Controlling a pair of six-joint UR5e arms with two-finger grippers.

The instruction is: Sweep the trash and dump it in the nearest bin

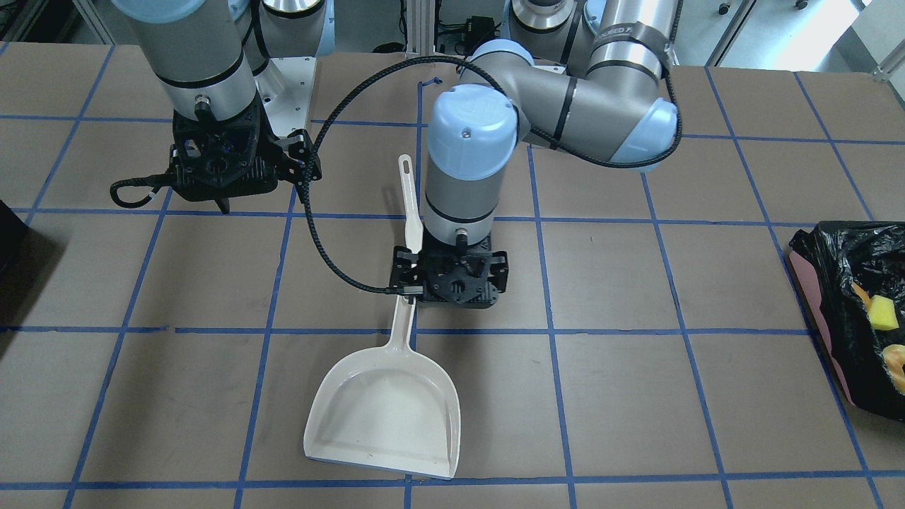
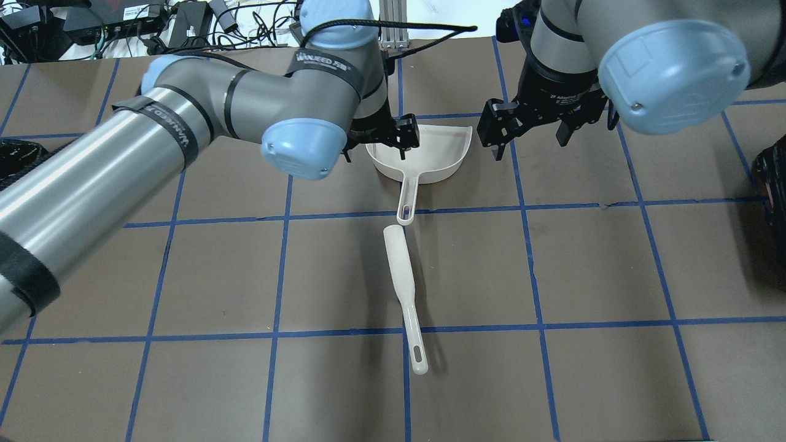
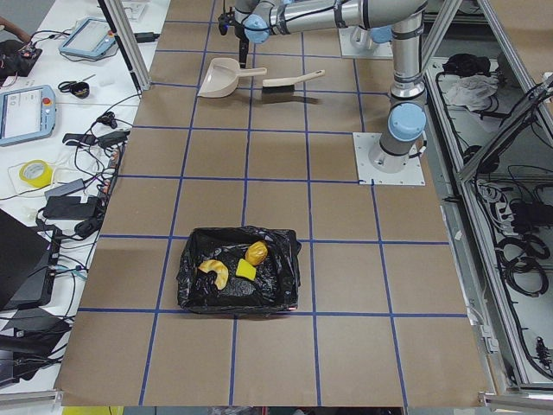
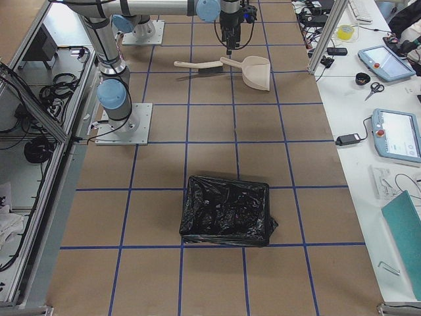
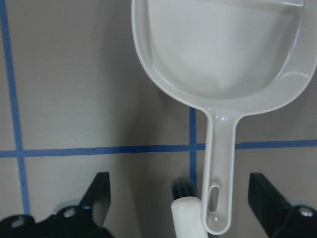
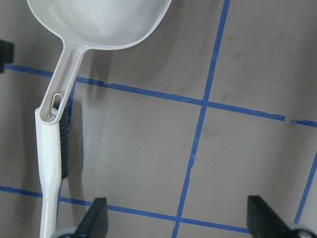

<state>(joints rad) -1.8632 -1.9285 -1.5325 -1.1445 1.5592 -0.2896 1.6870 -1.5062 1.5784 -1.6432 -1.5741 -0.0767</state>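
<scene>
In the front-facing view the left gripper point(image 1: 456, 286) hangs at frame centre, well above the handle of a cream dustpan point(image 1: 385, 410) that lies flat on the brown table point(image 1: 636, 283) with its mouth toward the bottom edge. A cream brush point(image 1: 409, 198) runs from that handle toward the top of the frame. The right gripper point(image 1: 223, 177) hovers at upper left, well apart from both tools. The bin point(image 1: 838, 247) is cut by the right edge, and a yellow sponge point(image 1: 884, 313) and a curved peel point(image 1: 898, 362) lie inside it on the black liner. Overhead, the left gripper is at the dustpan's upper left rim and the right gripper is just to the pan's right; the brush lies end to end with the pan handle, below it. From the left end, the bin sits low in the frame, well apart from the tools at the top, and holds all three scraps: the peel at left, the sponge in the middle and a golden-brown lump point(image 3: 257, 252) at upper right. From the right end, a second black bag-lined box point(image 4: 227, 210) sits low on the table, with the tools far off at the top. The left wrist view shows its fingers point(image 5: 99, 198) spread wide at the lower corners, gripping nothing, with the pan handle and brush tip between them. The right wrist view shows its fingers point(image 6: 94, 218) likewise spread and empty at the bottom edge, with the pan handle and brush at left.
</scene>
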